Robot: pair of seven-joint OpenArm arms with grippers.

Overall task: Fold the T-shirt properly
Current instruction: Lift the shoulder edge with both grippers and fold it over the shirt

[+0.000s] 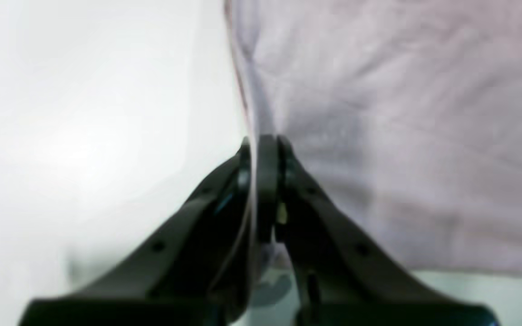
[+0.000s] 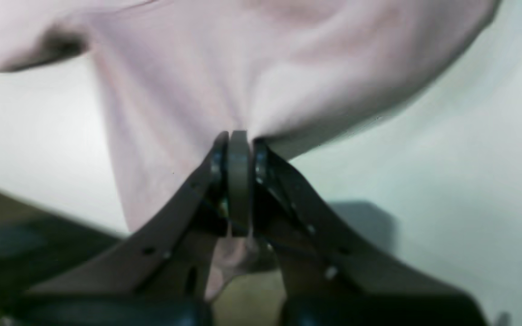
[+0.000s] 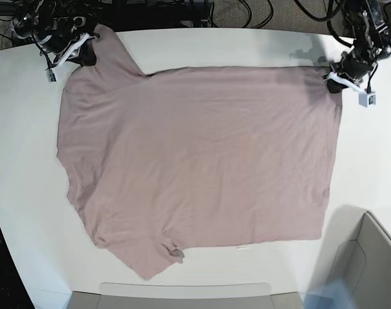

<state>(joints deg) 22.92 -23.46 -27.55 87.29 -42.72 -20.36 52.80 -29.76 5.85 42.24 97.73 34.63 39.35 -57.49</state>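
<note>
One T-shirt (image 3: pixel 201 161), two end effectors clamped on its corners

The T-shirt (image 3: pixel 201 161) lies on the table (image 3: pixel 28 212) with its far edge held up by both grippers and fills most of the middle. In the base view its sleeves are on the left side and its bottom edge runs down the right side. The right gripper (image 3: pixel 87 56) is at the far left corner, on the tip of the far sleeve. The left gripper (image 3: pixel 332 82) is at the far right corner, on the shirt's corner there. A box (image 3: pixel 362 270) sits at the near right, beside the shirt but not touching it. A tray (image 3: pixel 182 295) lies along the near edge.
</note>
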